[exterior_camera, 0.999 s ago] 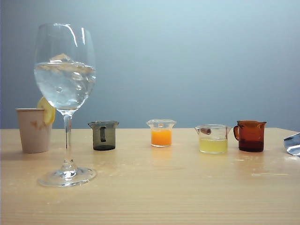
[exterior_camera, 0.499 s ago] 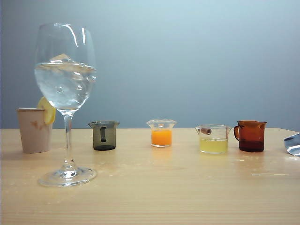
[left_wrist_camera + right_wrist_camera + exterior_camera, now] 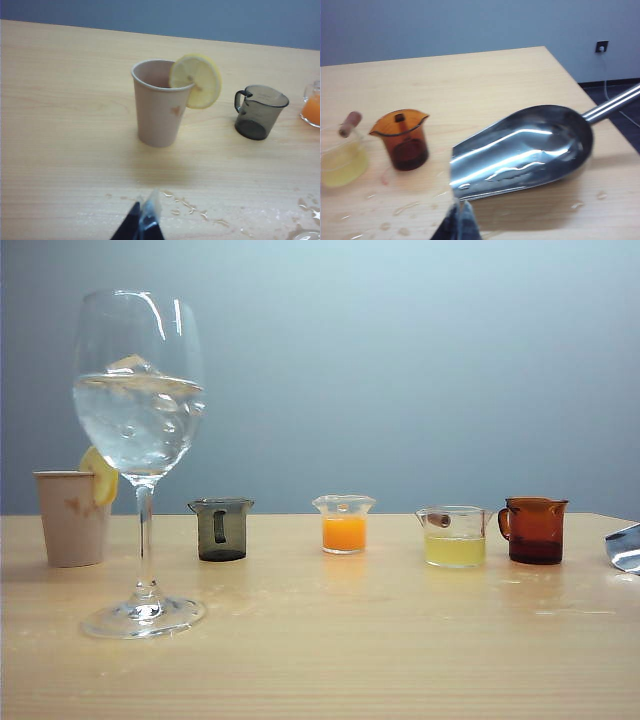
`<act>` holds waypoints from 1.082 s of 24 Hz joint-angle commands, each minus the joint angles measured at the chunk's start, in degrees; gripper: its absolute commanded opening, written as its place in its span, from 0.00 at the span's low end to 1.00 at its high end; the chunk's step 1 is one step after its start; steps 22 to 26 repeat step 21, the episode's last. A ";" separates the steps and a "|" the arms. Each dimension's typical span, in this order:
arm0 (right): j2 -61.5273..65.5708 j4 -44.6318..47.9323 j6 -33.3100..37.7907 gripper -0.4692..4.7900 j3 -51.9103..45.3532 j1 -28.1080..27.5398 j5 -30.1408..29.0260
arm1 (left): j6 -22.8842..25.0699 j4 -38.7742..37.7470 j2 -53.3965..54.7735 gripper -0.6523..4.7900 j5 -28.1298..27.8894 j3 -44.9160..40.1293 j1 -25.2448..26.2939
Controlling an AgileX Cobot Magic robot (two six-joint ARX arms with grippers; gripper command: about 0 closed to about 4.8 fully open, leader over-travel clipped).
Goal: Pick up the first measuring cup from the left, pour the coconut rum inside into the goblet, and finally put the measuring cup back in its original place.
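The left gripper (image 3: 142, 220) is up over the table, fingers pressed together; the right gripper (image 3: 460, 220) too, holding nothing

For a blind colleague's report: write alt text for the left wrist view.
A beige paper cup with a lemon slice on its rim stands on a pale wooden table. The small smoky grey glass measuring cup stands apart beside it. The left gripper, its dark tips together, shows at the picture's edge over spilled droplets.

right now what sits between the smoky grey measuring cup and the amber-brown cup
In the exterior view, two clear cups stand between the grey measuring cup and the amber-brown cup: the orange liquid cup, then the pale yellow liquid cup.
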 commanded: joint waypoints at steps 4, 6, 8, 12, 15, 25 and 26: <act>-0.04 0.04 0.02 0.13 0.28 -2.51 0.00 | 0.07 0.57 0.02 0.12 0.07 -0.07 0.39; -0.04 0.04 0.04 0.13 0.28 -2.51 -0.02 | 0.04 0.57 0.02 0.12 0.07 -0.07 0.39; -0.04 0.00 0.02 0.13 0.28 -2.51 -0.02 | 0.07 0.57 0.02 0.12 0.07 -0.07 0.39; -3.58 -1.03 0.04 0.13 -0.28 -2.45 -0.09 | 0.07 0.59 0.02 0.12 0.07 -0.07 0.39; -4.13 -0.87 0.02 0.13 -0.28 -2.40 -0.07 | 0.04 0.55 0.02 0.12 0.20 -0.07 0.39; -4.15 -1.73 0.02 0.13 -0.28 2.01 -0.02 | 0.04 0.55 0.02 0.12 0.09 -0.07 0.39; -4.15 -1.73 0.02 0.13 -0.28 2.01 -0.02 | 0.04 0.55 0.02 0.12 0.09 -0.07 0.39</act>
